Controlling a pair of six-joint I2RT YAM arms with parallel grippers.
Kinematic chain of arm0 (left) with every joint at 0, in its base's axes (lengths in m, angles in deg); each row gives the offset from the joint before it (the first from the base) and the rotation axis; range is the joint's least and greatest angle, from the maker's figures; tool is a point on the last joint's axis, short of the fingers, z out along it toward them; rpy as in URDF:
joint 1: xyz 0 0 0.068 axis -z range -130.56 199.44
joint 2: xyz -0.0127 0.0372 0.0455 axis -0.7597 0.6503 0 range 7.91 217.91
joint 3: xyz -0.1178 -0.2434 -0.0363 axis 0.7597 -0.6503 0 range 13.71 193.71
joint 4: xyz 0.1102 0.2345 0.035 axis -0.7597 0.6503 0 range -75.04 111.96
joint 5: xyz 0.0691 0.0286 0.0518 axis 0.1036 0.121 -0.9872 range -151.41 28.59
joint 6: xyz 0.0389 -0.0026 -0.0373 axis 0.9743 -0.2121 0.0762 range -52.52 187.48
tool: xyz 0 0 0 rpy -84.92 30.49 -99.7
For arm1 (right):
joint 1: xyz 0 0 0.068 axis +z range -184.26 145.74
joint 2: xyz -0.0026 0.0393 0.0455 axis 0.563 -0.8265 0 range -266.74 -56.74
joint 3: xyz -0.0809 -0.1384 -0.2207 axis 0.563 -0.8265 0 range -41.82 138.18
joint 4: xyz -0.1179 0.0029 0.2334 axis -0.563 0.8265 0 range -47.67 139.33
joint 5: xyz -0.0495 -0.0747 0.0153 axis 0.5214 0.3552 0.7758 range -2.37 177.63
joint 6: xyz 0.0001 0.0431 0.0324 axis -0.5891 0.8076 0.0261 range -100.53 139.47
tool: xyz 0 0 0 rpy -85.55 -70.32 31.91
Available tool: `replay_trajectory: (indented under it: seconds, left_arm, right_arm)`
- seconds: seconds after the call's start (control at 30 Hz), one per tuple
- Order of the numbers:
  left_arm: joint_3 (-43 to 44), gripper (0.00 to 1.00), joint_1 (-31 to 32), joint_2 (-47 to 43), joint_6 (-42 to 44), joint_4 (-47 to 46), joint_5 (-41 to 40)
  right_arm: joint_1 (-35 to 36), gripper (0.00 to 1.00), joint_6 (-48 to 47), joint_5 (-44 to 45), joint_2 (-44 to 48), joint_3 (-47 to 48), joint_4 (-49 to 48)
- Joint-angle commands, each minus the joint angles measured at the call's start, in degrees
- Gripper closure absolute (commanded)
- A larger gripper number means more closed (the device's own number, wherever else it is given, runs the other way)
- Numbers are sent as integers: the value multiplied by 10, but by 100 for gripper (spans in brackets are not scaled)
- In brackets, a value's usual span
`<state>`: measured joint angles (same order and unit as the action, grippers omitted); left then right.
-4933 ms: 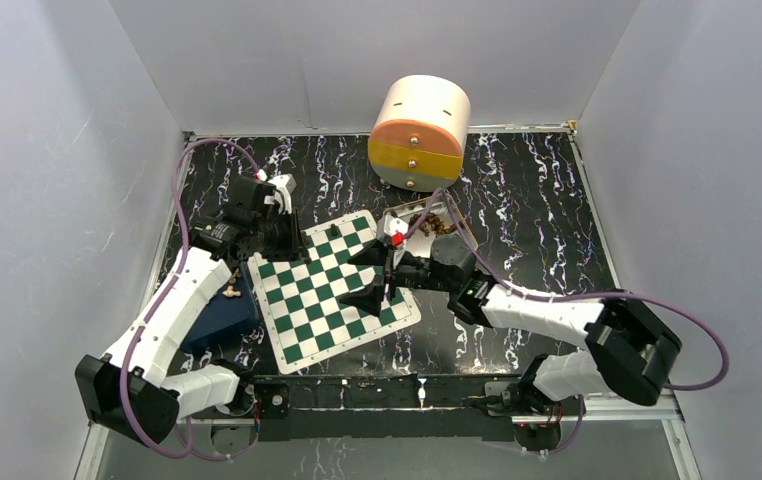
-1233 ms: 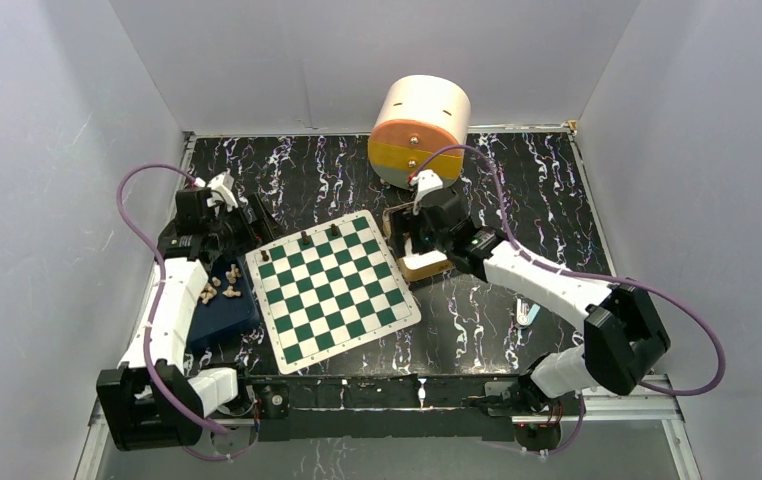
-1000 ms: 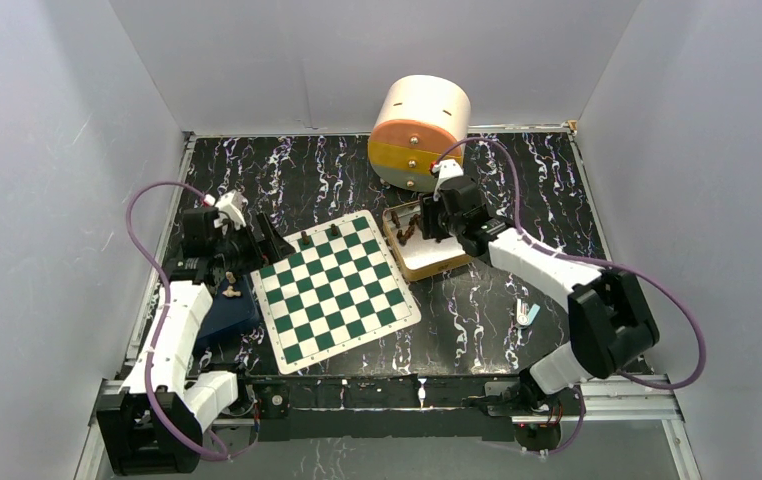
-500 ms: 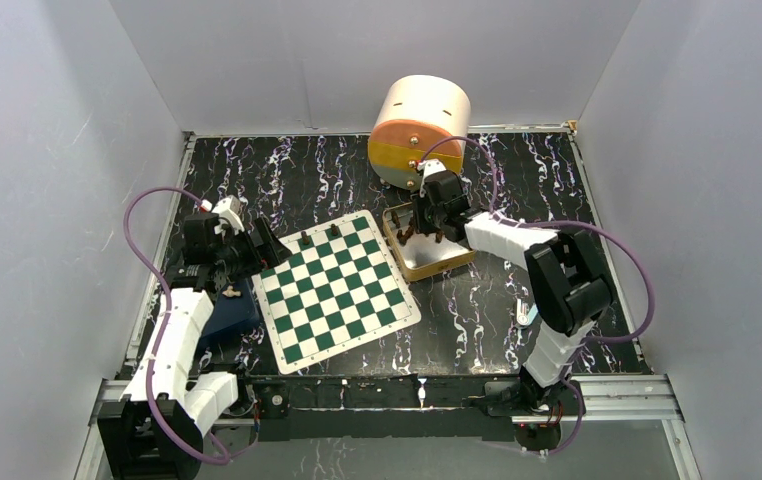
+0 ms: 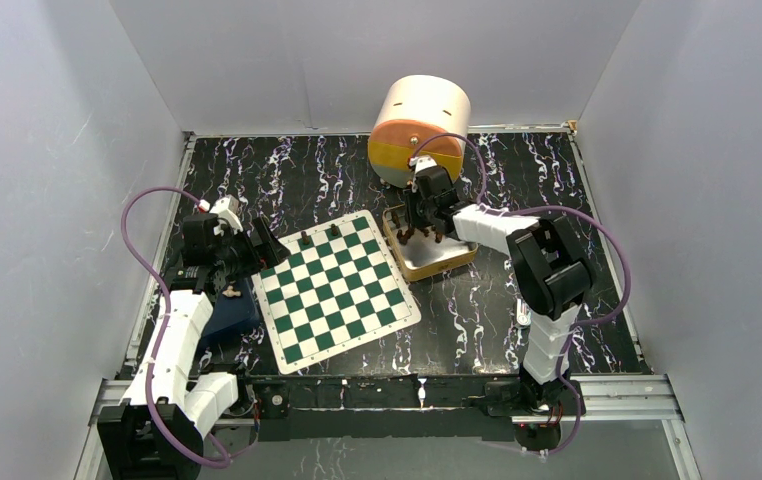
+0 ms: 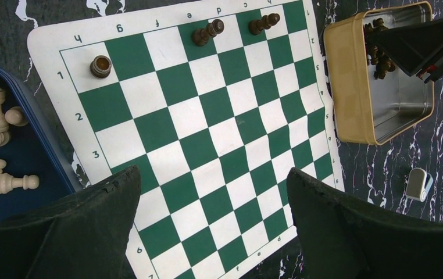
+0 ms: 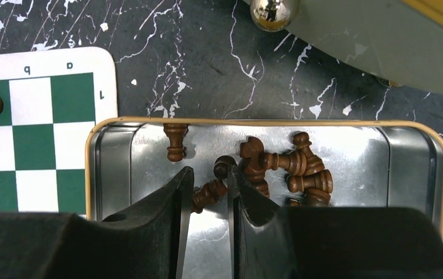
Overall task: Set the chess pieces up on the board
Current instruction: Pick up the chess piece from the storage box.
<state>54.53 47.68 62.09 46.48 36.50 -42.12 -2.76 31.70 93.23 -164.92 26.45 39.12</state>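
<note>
R gripper [image 7: 209, 172] straddles a dark piece [image 7: 210, 193] lying in tin [image 7: 277, 123].

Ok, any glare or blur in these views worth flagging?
Right wrist: bright glare on the metal floor of the tin, chessmen readable. Left wrist: the left pincer is soft, dark foreground; chess mat sharp. Top external: even light, no glare.

White-shelled with black joint housings, the left arm [image 5: 172, 340] and right arm [image 5: 549, 340] each trail a looping purple cable [image 5: 124, 225] and end in matte black, wedge-fingered tools, the left gripper [image 6: 212, 173] and right gripper [image 7: 209, 171], on a black base rail [image 5: 357, 392].
</note>
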Motion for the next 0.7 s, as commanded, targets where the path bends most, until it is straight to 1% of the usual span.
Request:
replay_trajectory:
  seconds: [0.0,0.3,0.67]
  left_arm:
    - [6,8,1,-14,7,6,-6]
    - [7,8,1,-14,7,6,-7]
    - [7,8,0,-14,7,6,-8]
  right_arm:
    - [-2,64,-2,7,-10,32,-23]
    - [-1,66,-12,18,-26,44,-16]
    - [-1,81,-21,30,-24,52,-1]
